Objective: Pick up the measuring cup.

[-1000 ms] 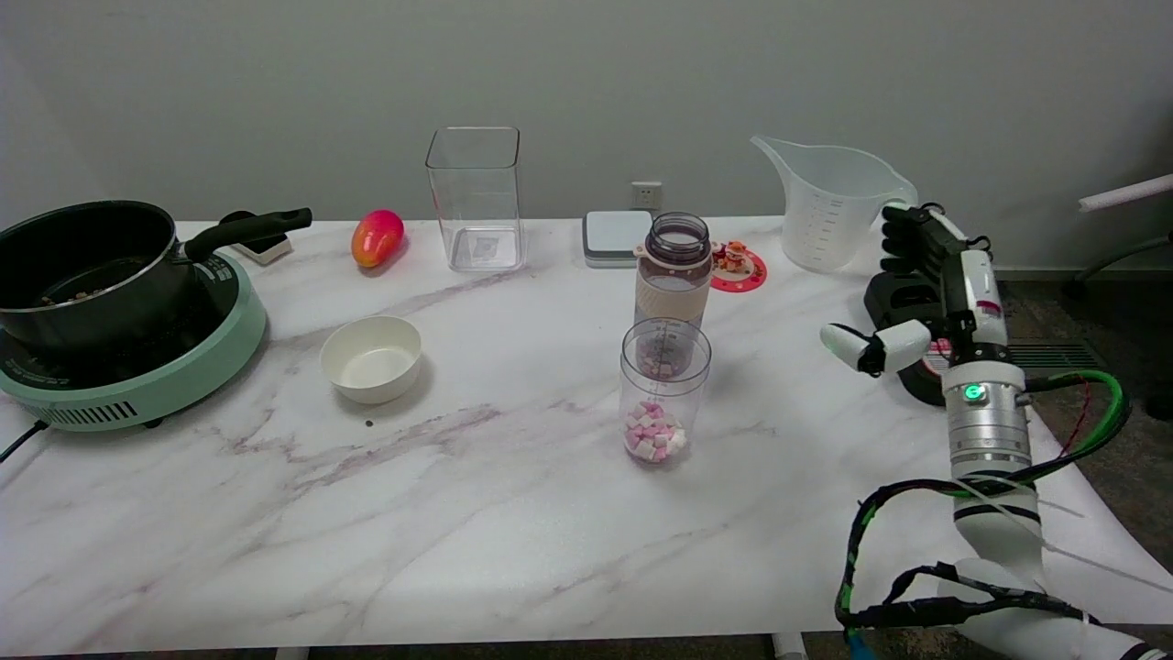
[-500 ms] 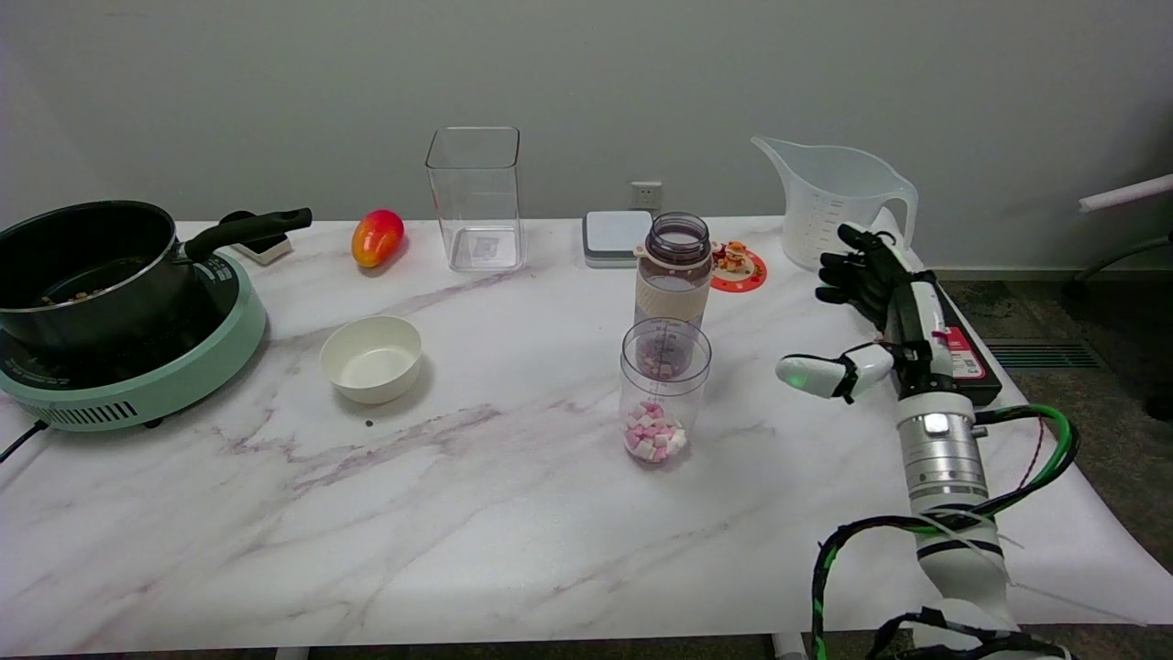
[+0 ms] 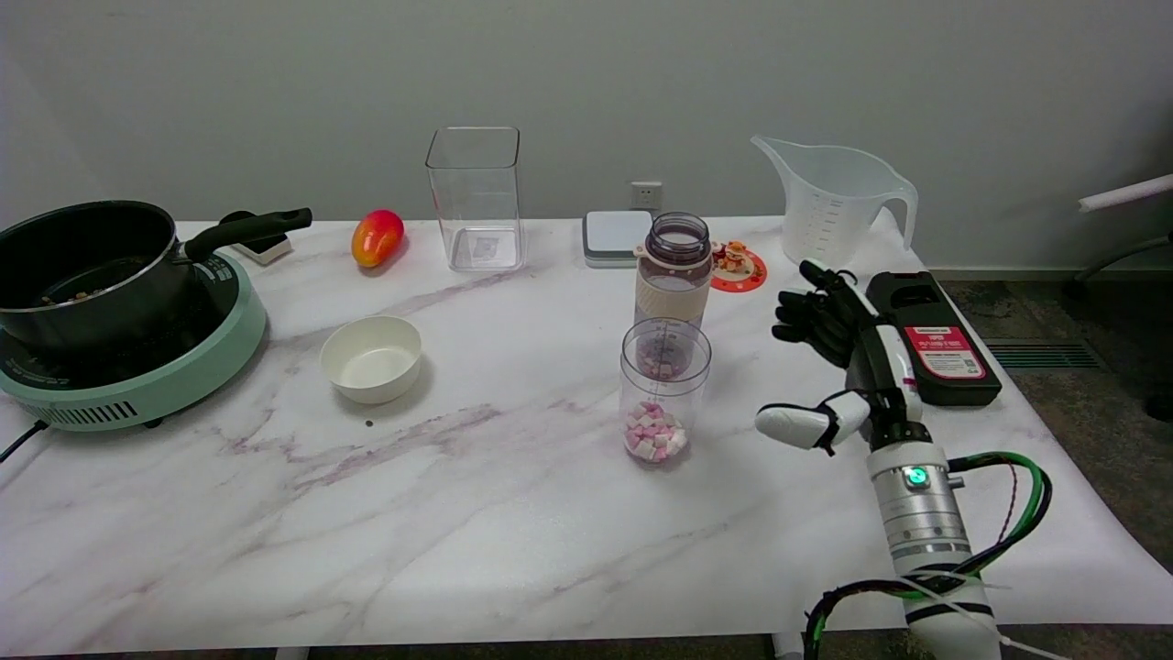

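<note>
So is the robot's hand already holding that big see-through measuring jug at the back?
No, the right hand is open in the air with nothing in it, well short of the measuring cup, which stands untouched near the table's far edge.

The right arm rises from the table's (image 3: 458,513) near right corner, its white forearm leading up into a silver wrist cuff with a green light on it, black and green cables looping beside it toward the right edge. The right hand (image 3: 843,357) hangs above the right part of the table, nearer the right edge than the middle, palm turned to the left. Its black fingers (image 3: 806,316) reach toward the far edge, a little curled and apart, and the white-tipped thumb sticks out leftward, well apart from them. It holds nothing
</note>
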Available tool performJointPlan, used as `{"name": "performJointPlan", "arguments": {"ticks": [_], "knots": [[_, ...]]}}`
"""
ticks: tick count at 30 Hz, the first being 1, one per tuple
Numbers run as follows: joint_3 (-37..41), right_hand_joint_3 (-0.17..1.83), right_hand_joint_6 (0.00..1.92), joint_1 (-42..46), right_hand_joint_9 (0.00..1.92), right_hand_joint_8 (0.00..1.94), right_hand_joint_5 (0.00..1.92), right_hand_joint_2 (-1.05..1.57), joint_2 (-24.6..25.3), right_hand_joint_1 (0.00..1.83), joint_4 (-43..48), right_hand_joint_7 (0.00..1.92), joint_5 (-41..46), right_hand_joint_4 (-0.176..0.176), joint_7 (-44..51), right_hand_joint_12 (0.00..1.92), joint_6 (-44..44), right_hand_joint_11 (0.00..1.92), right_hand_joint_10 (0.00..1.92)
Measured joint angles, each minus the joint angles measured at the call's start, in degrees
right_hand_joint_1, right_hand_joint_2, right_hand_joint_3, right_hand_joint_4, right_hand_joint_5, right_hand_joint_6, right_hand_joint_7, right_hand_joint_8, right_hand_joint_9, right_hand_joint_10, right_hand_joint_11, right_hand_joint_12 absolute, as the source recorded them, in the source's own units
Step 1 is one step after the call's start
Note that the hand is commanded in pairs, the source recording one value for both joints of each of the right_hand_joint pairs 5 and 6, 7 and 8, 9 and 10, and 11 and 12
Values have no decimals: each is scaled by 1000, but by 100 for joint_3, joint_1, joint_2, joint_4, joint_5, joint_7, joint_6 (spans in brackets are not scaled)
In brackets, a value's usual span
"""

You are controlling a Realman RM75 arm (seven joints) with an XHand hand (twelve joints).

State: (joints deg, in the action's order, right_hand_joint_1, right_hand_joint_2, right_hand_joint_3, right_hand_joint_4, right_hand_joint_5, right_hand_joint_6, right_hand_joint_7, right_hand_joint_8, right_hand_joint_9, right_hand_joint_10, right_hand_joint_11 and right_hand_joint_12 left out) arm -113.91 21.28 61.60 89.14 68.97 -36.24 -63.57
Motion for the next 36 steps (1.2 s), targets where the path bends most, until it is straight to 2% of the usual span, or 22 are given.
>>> {"name": "performJointPlan", "arguments": {"ticks": [12,30,36], "knots": [[-262,584,329,113,563,576,329,-449,93,1038,-172,576,-308,0,-405,642,-55,642,563],[-413,685,337,-446,581,594,337,-436,164,1078,-887,594,-526,0,-1119,631,-5,631,581],[-432,777,357,-653,584,608,357,-456,193,1083,-1109,608,-590,0,-1377,624,78,624,584]]}}
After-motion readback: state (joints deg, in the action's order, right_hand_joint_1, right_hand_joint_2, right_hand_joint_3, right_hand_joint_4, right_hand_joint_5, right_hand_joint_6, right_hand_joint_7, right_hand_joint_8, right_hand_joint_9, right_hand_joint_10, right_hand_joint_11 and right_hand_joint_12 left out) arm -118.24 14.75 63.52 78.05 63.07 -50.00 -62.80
